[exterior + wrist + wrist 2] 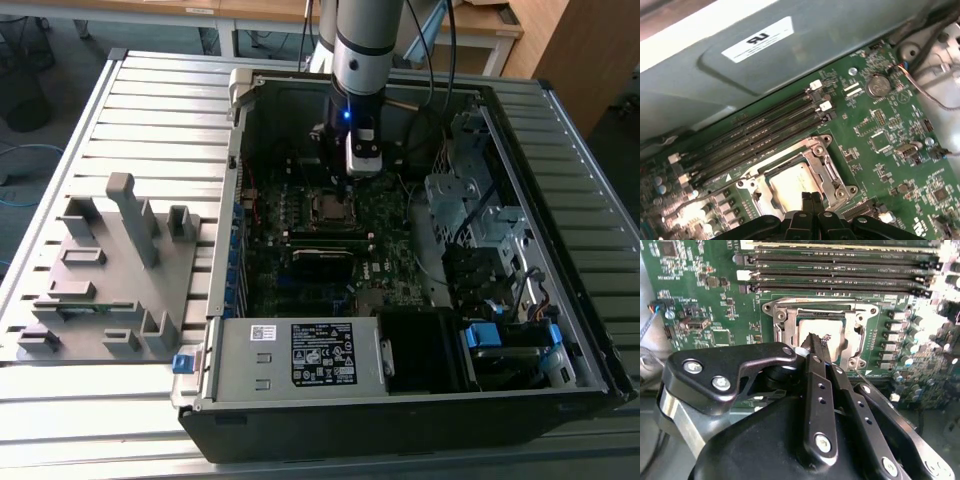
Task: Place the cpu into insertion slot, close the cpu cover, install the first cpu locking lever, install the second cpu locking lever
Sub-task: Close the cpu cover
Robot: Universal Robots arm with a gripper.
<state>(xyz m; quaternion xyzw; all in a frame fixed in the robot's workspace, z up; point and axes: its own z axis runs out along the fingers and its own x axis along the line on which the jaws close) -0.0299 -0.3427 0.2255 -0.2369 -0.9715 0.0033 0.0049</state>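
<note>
The cpu [826, 331] lies flat in the insertion slot [330, 208], its dull beige-grey top showing through the cut-out. The silver cpu cover [782, 326] lies down flat around it, framing the chip in both wrist views. In the first wrist view the cpu [792, 186] and cpu cover [826, 165] sit just beyond my fingertips. My gripper [816, 340] hovers low over the near edge of the chip, shut, with nothing seen between the black fingers [805, 200]. In the exterior view the gripper [362, 172] hangs a little behind the socket. I can make out a locking lever.
Long black memory slots [840, 270] run beside the socket. A coin battery [877, 86] and loose wires lie further along the board. Case walls, drive cages [470, 210] and the power supply [300, 355] ring the motherboard. A grey fixture plate [110, 270] lies at the exterior view's left.
</note>
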